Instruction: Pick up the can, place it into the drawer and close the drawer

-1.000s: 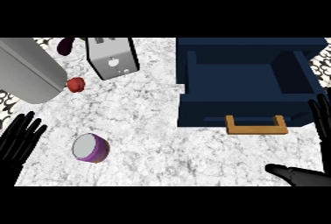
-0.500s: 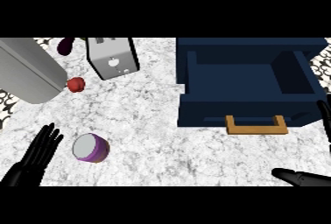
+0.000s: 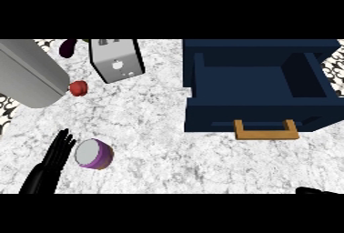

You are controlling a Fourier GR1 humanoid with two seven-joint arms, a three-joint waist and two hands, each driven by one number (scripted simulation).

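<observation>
One can stands upright just right of my left hand, whose fingers are straight. I should wrap its purple wall squarely before lifting toward the open drawer.

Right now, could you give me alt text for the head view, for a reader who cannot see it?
The left hand, fingers straight, reaches beside a purple can standing upright on the marble counter. Upper right, a navy drawer with a wooden handle stands open; a toaster sits upper left.
</observation>
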